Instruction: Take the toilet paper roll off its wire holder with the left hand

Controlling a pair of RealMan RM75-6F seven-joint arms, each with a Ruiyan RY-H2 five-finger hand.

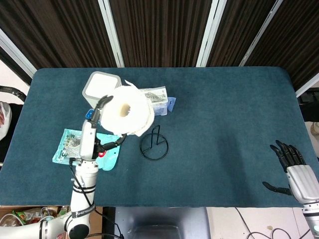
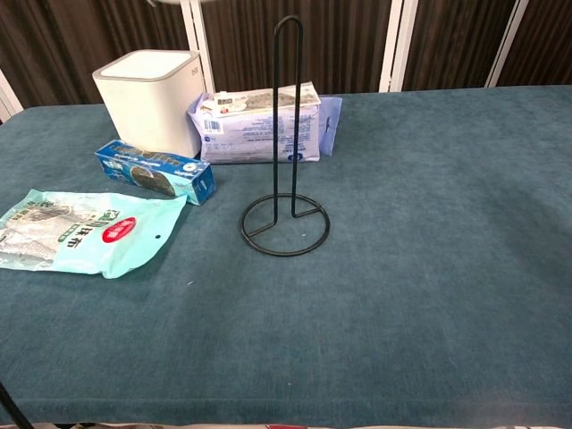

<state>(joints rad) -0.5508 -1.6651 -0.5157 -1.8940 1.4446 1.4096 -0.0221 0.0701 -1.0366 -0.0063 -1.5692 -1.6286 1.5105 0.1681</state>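
We see the left hand [image 1: 98,115] gripping the toilet paper roll [image 1: 127,115], raised clear above the bare wire holder [image 2: 286,170]; the right hand [image 1: 295,172] hovers open-fingered above the table [image 1: 224,124] edge. Labels unreadable.

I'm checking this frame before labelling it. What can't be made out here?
- Chest view: toilet paper roll and left hand are out of frame above.
- Head view: the roll covers part of the tissue pack, the blue box and the fingers behind it.
- Right hand: absent from chest view.
- Pouch print too small.
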